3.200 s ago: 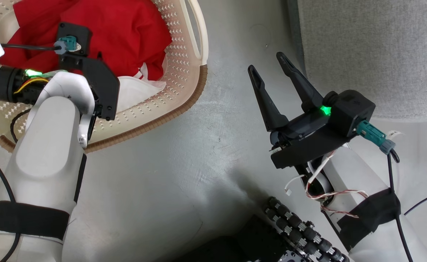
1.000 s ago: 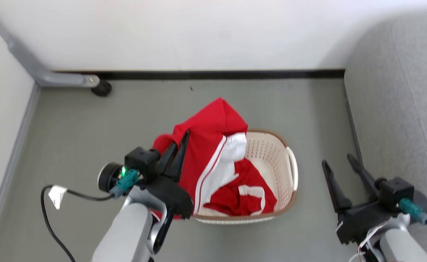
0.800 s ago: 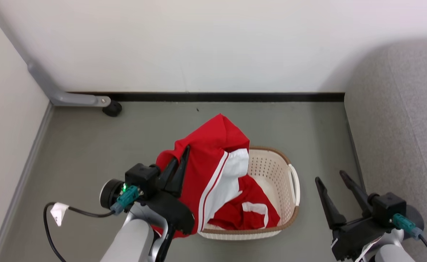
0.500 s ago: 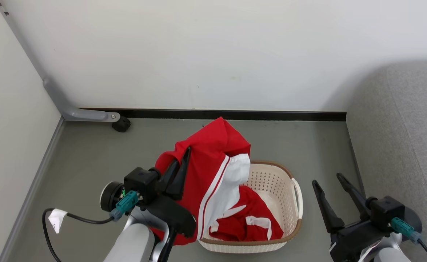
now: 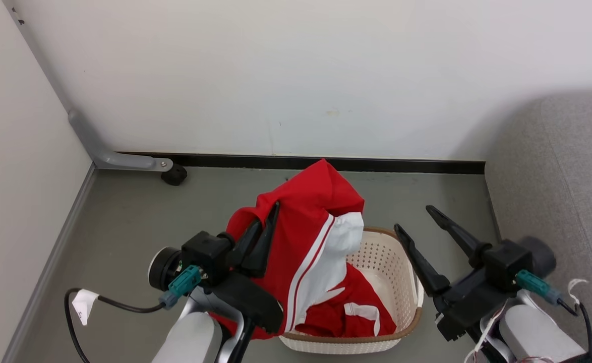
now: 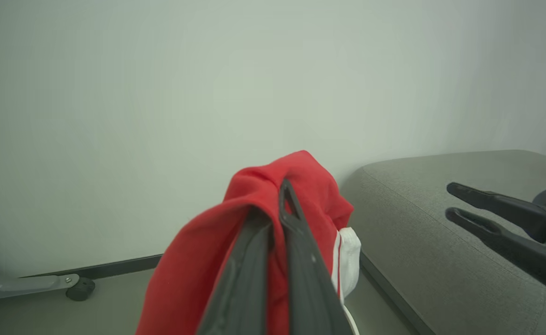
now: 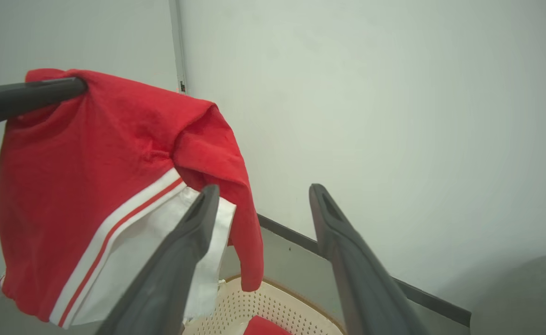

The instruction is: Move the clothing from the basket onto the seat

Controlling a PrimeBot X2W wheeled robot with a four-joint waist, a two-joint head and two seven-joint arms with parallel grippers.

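1. The left gripper (image 5: 268, 214) is squeezed shut on the lifted red garment (image 5: 301, 237). It pinches a bunch of cloth near the top and holds it up in the air.
2. The lifted red garment has white stripes and a white patch. It hangs down over the left side of the basket (image 5: 402, 262). I cannot tell if its bottom edge is all the way out of the basket.
3. The basket sits on the grey floor (image 5: 124, 217), between the two grippers. The other red garment (image 5: 356, 315) lies crumpled inside it.
4. The right gripper (image 5: 413, 218) is wide open and holds nothing. It is just to the right of the basket, and its fingers point up toward the hanging cloth.
5. The seat (image 5: 568, 176) is far to the right, well apart from the lifted red garment.
6. I think the step now is passing the first piece to the right gripper.
7. Next, the left arm should keep the cloth high so it does not catch on the basket rim. It should let go once the right gripper has hold of the cloth. After that, the other red garment needs picking up too.
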